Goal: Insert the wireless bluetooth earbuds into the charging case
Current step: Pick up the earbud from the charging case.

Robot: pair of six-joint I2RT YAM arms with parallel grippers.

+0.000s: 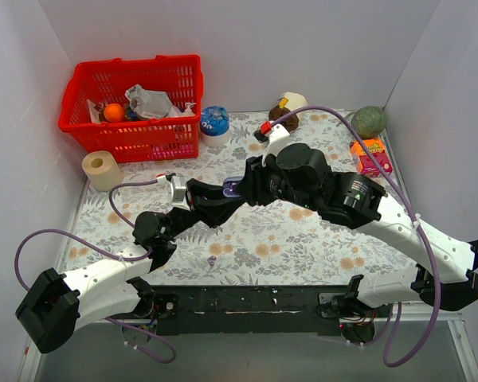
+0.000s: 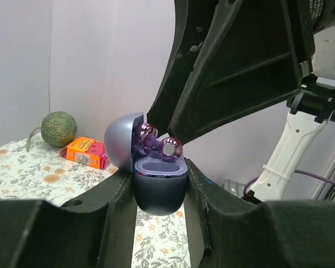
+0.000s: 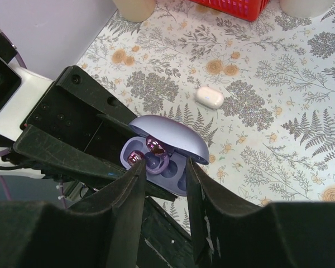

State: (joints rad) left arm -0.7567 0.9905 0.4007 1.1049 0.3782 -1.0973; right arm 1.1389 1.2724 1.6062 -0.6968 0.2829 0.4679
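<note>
- Bench [image 1: 303, 239]: floral-patterned top. It carries a red basket [image 1: 131, 107] at 10 o'clock from centre in the top view and a green melon [image 1: 369, 121] at 2 o'clock.
- Left pincer [image 2: 159, 184]: clamped on the lower shell of the charging case, one finger on each flank. It holds the case clear of the bench, close to bench centre.
- Right pincer [image 3: 166, 167]: sits directly over the open case with its fingers narrowly parted. No object is seen gripped between them.
- Charging case [image 3: 167, 131]: lavender, upright, with the lid hinged open toward 9 o'clock in the left wrist view.
- White oval pod [image 3: 209, 97]: lies on the bench at 1 o'clock from the case in the right wrist view, well apart from it.
- Earbuds [image 2: 170, 148]: two glossy purple pieces at the mouth of the case. One is by the lid and the other is at the right pincer's tip. Whether either is fully seated cannot be told.
</note>
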